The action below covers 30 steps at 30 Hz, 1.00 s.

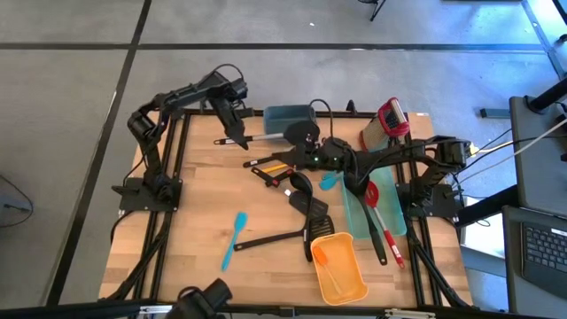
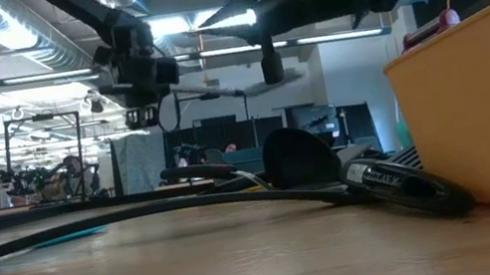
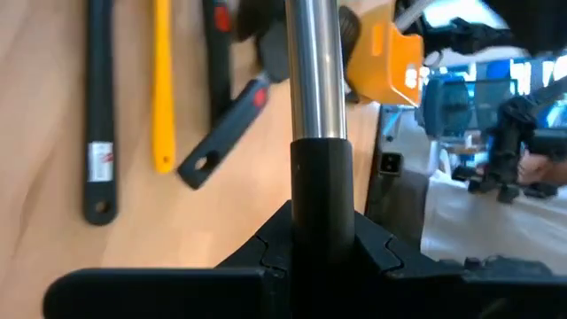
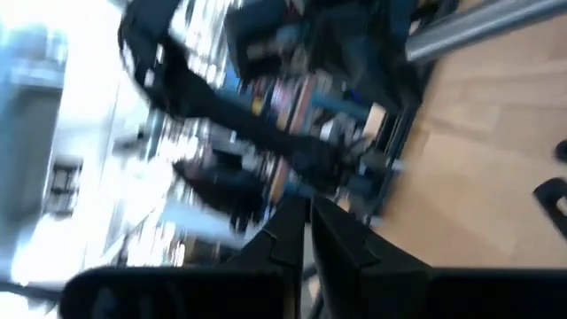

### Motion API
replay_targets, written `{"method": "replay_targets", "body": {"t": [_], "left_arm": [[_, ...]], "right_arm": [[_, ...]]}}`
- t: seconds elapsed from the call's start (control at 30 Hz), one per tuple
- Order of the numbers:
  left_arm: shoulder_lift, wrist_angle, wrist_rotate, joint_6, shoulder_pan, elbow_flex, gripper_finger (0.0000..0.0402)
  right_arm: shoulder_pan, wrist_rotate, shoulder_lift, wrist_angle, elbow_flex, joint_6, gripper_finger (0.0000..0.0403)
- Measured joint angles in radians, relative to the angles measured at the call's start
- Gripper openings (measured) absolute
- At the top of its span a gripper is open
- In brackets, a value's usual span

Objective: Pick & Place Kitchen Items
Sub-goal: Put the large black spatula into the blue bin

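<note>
My left gripper (image 1: 237, 135) is at the far left of the table. It is shut on a utensil with a black handle and a steel shaft (image 1: 266, 136), held above the table. The utensil's dark head (image 1: 306, 135) points toward the table's right. In the low view the gripper (image 2: 142, 95) holds it well above the wood. My right gripper (image 1: 299, 154) reaches in from the right, just on the near side of the dark head. Its fingers (image 4: 306, 232) are shut on nothing. Other utensils lie on the table: black turners (image 1: 306, 211), a teal spatula (image 1: 235, 239) and a red spoon (image 1: 372, 191). My left gripper pinches the black handle (image 3: 319, 177) between its two fingers, close to where the handle joins the steel shaft (image 3: 315, 71). The fingers come from above, slanting down, and lie across the handle. The utensil is lifted clear of the table and roughly level.
An orange bin (image 1: 354, 285) with an orange spatula in it stands at the near right. A clear teal tray (image 1: 359, 217) lies beside it. A blue-grey container (image 1: 288, 115) and a red-topped item (image 1: 392, 115) are at the far edge. Bare wood shows at the near left.
</note>
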Motion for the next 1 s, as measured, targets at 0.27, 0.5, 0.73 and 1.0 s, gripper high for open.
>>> {"method": "replay_targets", "body": {"t": [0.27, 0.5, 0.73, 1.0], "left_arm": [[-0.014, -0.054, 0.037, 0.047, -0.046, 0.025, 0.0046], [-0.014, -0.091, 0.044, 0.057, -0.083, 0.025, 0.0046], [-0.014, -0.103, 0.078, 0.057, -0.105, 0.025, 0.0046], [-0.014, -0.102, 0.078, 0.056, -0.111, 0.025, 0.0046]], "right_arm": [[-0.081, -0.4, -0.019, 0.166, 0.001, -0.066, 0.0028], [-0.124, -0.628, -0.02, 0.381, 0.165, -0.107, 0.0028], [-0.161, -0.866, -0.02, -0.532, 0.568, -0.463, 0.0028], [-0.164, -0.277, 0.02, -1.591, 1.0, -1.146, 0.0046]]}}
